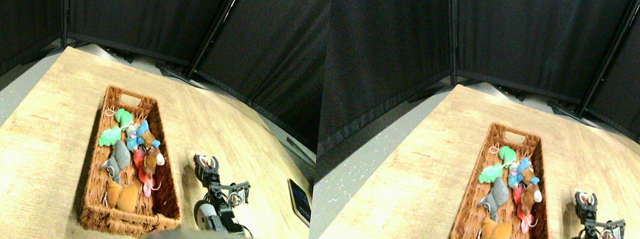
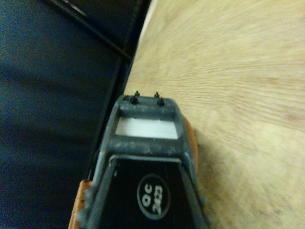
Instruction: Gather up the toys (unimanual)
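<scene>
Toys sit piled inside the basket, already collected by the looks. Right of the basket, the hand pinches an orange-tan toy (probably next in).

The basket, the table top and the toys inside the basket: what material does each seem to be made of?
The basket looks like woven wicker, reddish brown and matte: its walls show a braided weave. The table top seems to be light wood or wood-look laminate, with visible grain lines and a soft sheen. The toys look like soft plush fabric, fuzzy and dull; finer detail is too small to tell.
</scene>
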{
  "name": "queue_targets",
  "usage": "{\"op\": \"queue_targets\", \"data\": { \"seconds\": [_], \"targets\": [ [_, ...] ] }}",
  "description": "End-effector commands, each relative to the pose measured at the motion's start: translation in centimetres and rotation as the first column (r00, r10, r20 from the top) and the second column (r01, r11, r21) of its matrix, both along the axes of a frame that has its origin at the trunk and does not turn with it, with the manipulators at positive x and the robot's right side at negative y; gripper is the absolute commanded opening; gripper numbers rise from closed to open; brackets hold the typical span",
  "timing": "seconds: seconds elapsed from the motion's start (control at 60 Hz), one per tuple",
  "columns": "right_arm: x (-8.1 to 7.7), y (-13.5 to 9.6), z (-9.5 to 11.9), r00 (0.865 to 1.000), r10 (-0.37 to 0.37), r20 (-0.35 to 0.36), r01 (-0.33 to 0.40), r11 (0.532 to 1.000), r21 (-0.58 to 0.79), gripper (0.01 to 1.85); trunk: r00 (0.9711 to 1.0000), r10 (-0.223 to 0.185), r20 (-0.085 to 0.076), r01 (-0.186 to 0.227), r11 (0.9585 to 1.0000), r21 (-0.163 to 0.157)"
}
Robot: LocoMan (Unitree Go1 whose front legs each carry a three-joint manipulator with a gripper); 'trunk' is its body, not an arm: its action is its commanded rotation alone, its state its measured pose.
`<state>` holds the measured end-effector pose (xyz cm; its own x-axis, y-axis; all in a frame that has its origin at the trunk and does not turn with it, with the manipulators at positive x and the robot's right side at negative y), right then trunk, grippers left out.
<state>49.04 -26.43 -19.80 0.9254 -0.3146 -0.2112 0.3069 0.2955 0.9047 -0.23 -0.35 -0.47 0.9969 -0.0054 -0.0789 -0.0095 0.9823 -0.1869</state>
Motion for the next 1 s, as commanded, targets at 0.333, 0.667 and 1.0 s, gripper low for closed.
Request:
{"op": "queue_targets", "data": {
  "seconds": [0.333,0.667,1.0],
  "targets": [
    [3.4,6.8,7.3,0.961,0.273,0.035,-0.263,0.948,-0.177,0.25,0.9982,0.049,0.035,-0.046,0.9957,-0.080],
    [3.7,10.5,9.1,0.924,0.379,0.045,-0.368,0.916,-0.157,0.21,0.9933,0.106,0.046,-0.099,0.9862,-0.133],
    [3.5,14.9,9.7,0.873,0.488,0.018,-0.482,0.867,-0.121,0.24,0.9854,0.161,0.055,-0.147,0.9680,-0.204]
  ]
}}
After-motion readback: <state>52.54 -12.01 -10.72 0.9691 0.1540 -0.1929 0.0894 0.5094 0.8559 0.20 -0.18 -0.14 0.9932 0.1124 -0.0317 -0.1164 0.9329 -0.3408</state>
